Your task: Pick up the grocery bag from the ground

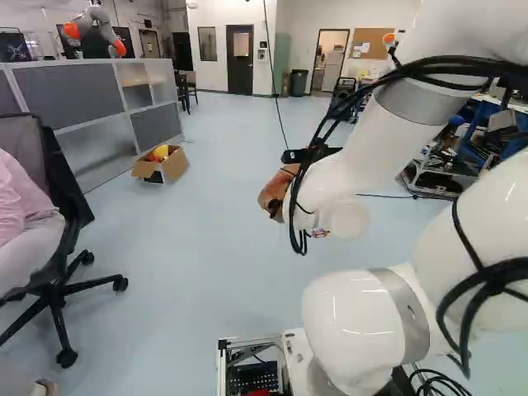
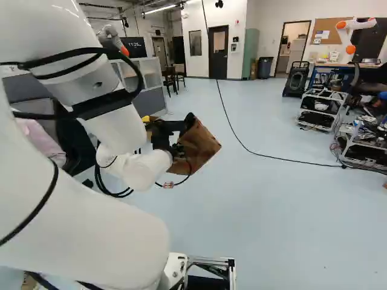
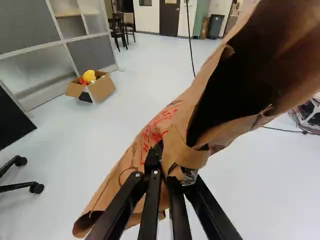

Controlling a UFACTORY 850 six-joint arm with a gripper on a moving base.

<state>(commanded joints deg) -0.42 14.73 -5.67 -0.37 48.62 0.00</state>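
Right base view: your gripper (image 2: 174, 145) is just left of the middle, at the end of the arm (image 2: 130, 118), with the brown paper bag (image 2: 199, 148) hanging tilted from it above the floor (image 2: 260, 211). You can see the same bag in the left base view, partly hidden behind the arm's wrist, and it is in the air there too.

In the wrist view, your gripper (image 3: 164, 177) has its jaws clamped on the bag, with a fold of paper pinched between the two fingers. The mouth gapes wide ahead of them, dark inside, and the paper is creased, with red print along one side. You can't tell what the bag holds.

On the floor near the grey partition (image 1: 62, 91), you have an open cardboard box (image 1: 176, 165) with a yellow thing (image 1: 160, 152) and something red in it. A black office chair (image 1: 23, 136) stands at the left of the left base view, well apart from the bag. A thin cable (image 2: 272, 158) runs across the floor in the right base view, and a dark bin (image 2: 265, 67) stands by the far wall. Another robot (image 1: 97, 14) shows beyond the partition.
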